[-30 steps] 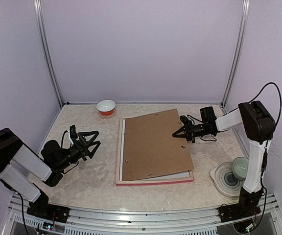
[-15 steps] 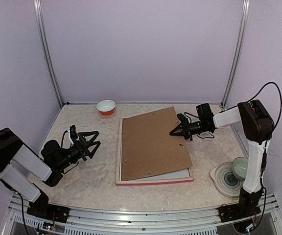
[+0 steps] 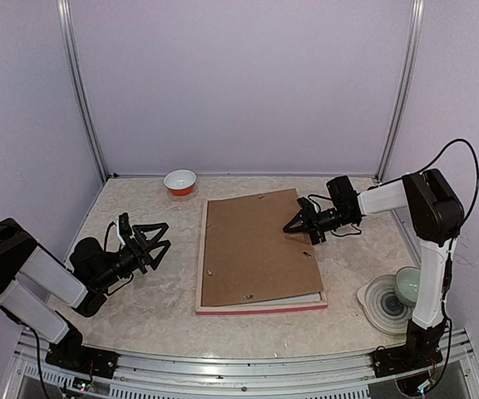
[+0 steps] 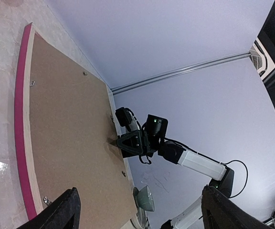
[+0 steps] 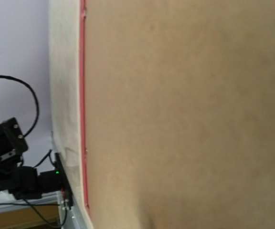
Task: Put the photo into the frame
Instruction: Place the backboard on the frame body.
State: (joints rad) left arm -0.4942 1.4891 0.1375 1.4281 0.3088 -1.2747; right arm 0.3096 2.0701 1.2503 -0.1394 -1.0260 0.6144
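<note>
**Board askew on the frame, photo out of sight**

The right gripper [image 3: 299, 226] sits low at the edge of the plain brown rectangular backing board [image 3: 256, 245], its fingertips at or touching that edge. Its jaws are parted, not pinching the board. The board stretches away ahead of those fingers, lying on the thin pink rectangular picture frame [image 3: 260, 309] but turned slightly out of square. The red sunset photo shows nowhere; it is probably under the board. The left gripper [image 3: 163, 237] rests wide open and holds nothing, with the frame well ahead of its fingers.

The risk is a sideways shove from the right gripper. That could twist the board further, leave it riding on the frame's rim, or slide the frame toward the left gripper — and any shift of the photo would go unseen.
</note>
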